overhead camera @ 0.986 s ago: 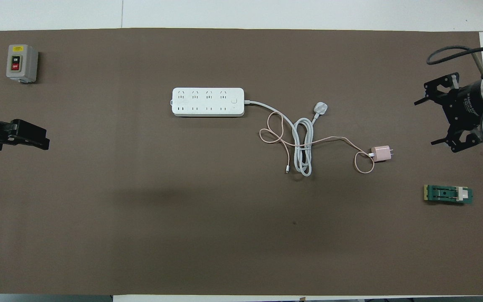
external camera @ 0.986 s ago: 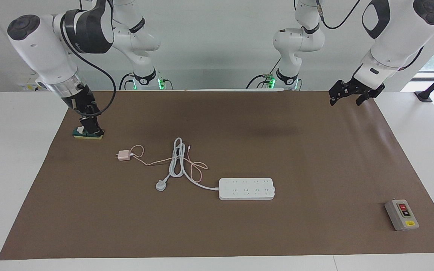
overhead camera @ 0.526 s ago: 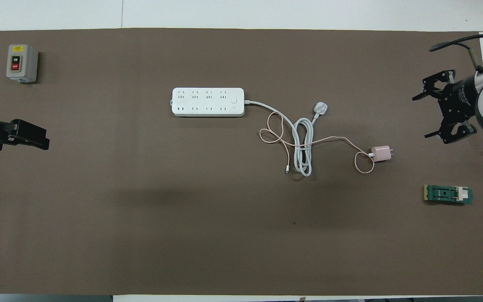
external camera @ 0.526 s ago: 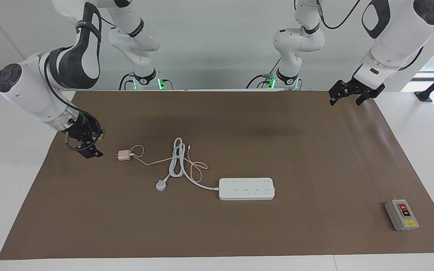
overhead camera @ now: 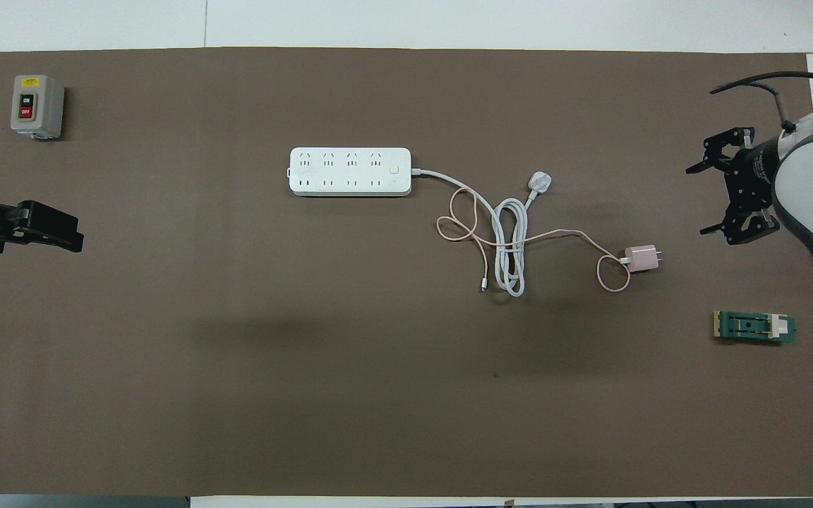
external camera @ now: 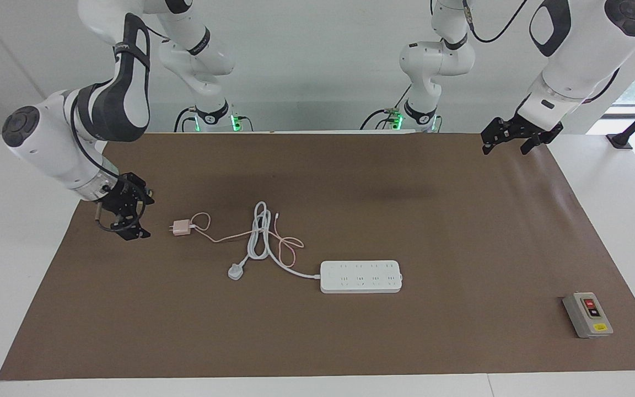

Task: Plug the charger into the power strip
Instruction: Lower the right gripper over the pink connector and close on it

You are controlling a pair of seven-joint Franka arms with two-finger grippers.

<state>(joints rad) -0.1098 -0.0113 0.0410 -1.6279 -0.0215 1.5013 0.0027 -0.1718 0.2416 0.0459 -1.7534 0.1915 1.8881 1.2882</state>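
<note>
The charger [external camera: 181, 227] [overhead camera: 641, 258], a small pale-pink cube, lies on the brown mat with its thin pink cable looping toward the power strip. The power strip [external camera: 361, 276] [overhead camera: 350, 171], a long white bar, lies flat mid-table. Its thick white cord is coiled and ends in a white plug [external camera: 235, 271] [overhead camera: 540, 183]. My right gripper [external camera: 145, 218] [overhead camera: 699, 200] hangs open and empty over the mat beside the charger, toward the right arm's end, apart from it. My left gripper [external camera: 506, 144] [overhead camera: 71, 240] waits open and empty over the mat's edge at the left arm's end.
A green block [overhead camera: 754, 327] lies on the mat nearer to the robots than the charger, toward the right arm's end. A grey box with red and black buttons [external camera: 587, 315] [overhead camera: 37, 106] stands at the left arm's end, farther from the robots than the strip.
My right gripper has come down lower, turned its wrist a little and shifted slightly toward the charger. The left arm, charger and strip have not moved.
</note>
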